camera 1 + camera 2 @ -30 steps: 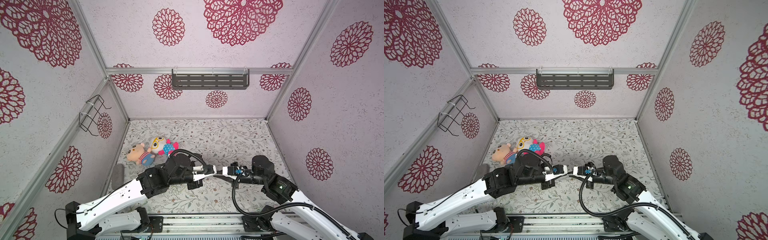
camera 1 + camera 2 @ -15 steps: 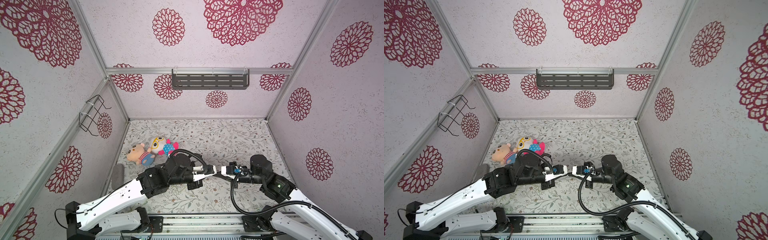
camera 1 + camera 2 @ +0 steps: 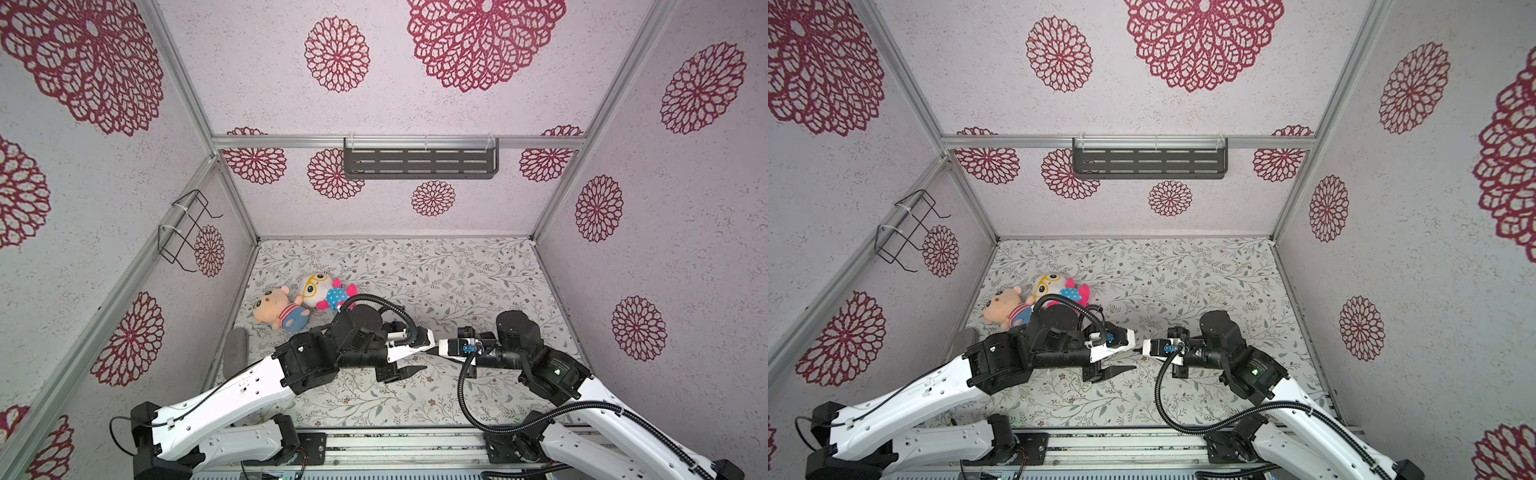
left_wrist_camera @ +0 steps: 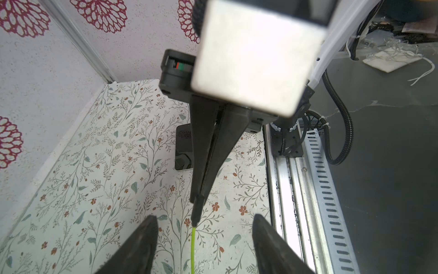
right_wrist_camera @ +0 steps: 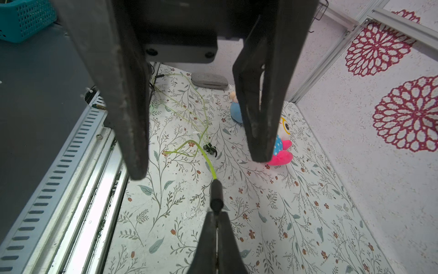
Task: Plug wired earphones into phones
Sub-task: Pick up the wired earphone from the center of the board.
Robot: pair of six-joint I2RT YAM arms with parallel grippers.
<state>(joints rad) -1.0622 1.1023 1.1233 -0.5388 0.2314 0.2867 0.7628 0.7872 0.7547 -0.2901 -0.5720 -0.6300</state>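
In the right wrist view my right gripper (image 5: 216,214) is shut on the earphones' dark plug (image 5: 216,192). The yellow-green cable (image 5: 208,161) runs from the plug down to the black earbuds (image 5: 210,150) on the floor. My left gripper (image 4: 203,229) is open, and its fingers (image 5: 132,118) stand either side of the plug without touching it. The left wrist view shows the plug (image 4: 196,211) sticking out of the right gripper's tips, with the cable (image 4: 193,249) hanging below. The black phone (image 4: 183,147) lies flat on the floor near the front rail, half hidden behind the right gripper. Neither top view shows the phone.
Two plush toys (image 3: 282,311) (image 3: 324,291) and a grey oval pouch (image 3: 235,351) lie at the left of the floral floor. The metal rail (image 3: 395,444) runs along the front. A dark shelf (image 3: 419,163) hangs on the back wall and a wire rack (image 3: 185,232) on the left wall.
My left gripper has opened and let go of the plug. The right arm has edged left toward it, and the right gripper has shut on the plug.
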